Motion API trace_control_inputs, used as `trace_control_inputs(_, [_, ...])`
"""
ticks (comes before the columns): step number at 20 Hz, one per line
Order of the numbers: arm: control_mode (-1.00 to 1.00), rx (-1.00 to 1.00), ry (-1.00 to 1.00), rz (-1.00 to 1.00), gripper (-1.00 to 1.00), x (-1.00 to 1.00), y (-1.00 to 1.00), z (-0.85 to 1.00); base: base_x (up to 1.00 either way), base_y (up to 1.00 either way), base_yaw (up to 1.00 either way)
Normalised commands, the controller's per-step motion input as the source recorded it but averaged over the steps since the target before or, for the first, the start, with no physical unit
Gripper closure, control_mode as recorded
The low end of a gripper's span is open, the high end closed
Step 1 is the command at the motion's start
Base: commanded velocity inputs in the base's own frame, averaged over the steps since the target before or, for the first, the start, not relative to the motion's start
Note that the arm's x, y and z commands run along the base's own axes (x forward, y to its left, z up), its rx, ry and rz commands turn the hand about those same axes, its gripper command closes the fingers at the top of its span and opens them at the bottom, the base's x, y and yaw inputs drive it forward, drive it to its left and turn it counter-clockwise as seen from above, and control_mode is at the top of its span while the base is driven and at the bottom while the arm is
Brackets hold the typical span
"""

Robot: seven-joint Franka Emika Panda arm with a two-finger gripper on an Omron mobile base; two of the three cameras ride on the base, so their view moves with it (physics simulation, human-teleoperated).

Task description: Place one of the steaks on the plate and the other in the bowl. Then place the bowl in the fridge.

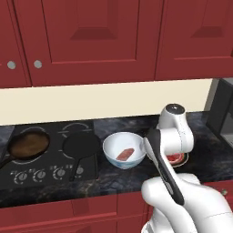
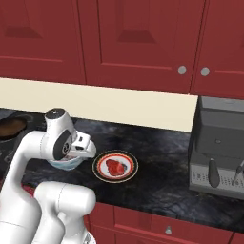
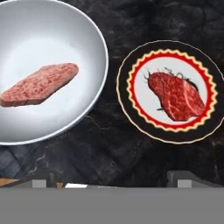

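The white bowl point(image 3: 52, 30) holds a pinkish steak point(image 3: 41, 83) lying flat inside it. To its right the plate point(image 3: 124, 94), white with a red and yellow ring and a black rim, carries the second, redder steak point(image 3: 177, 96). My gripper point(image 3: 113, 180) hovers above the dark counter between bowl and plate, open, with nothing between its fingertips point(image 3: 41, 181). From the left base view, the bowl point(image 1: 119, 142) with its steak point(image 1: 125, 154) sits beside the stove, and my arm covers most of the plate point(image 1: 181, 160). The fridge is out of view.
Two dark frying pans point(image 1: 29, 143) point(image 1: 82, 144) rest on the stovetop left of the bowl. A grey coffee machine point(image 2: 219, 147) stands on the counter at the right. Red cabinets point(image 1: 91, 36) hang overhead. Bare dark counter point(image 2: 162, 157) lies between plate and machine.
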Motion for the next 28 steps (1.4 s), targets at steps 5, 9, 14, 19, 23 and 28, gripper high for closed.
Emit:
trace_control_inputs(5, [-1.0, 0.14, 0.11, -0.15, -1.0, 0.46, 0.04, 0.03, 0.0, 0.0, 0.0])
trace_control_inputs(9, [-1.0, 0.27, 0.2, -0.13, -1.0, 0.53, -0.07, 0.03, 0.0, 0.0, 0.0])
trace_control_inputs(14, [-1.0, 0.07, 0.07, -0.05, -1.0, 0.3, 0.01, 0.01, 0.0, 0.0, 0.0])
trace_control_inputs(19, [-1.0, 0.0, 0.0, 0.0, -1.0, 0.43, 0.0, -0.03, 0.0, 0.0, 0.0])
trace_control_inputs(23, [-1.0, 0.0, 0.0, 0.0, -1.0, 0.3, 0.0, -0.21, 0.0, 0.0, 0.0])
trace_control_inputs(28, [-1.0, -0.01, 0.0, 0.0, -1.0, 0.22, 0.0, -0.29, 0.0, 0.0, 0.0])
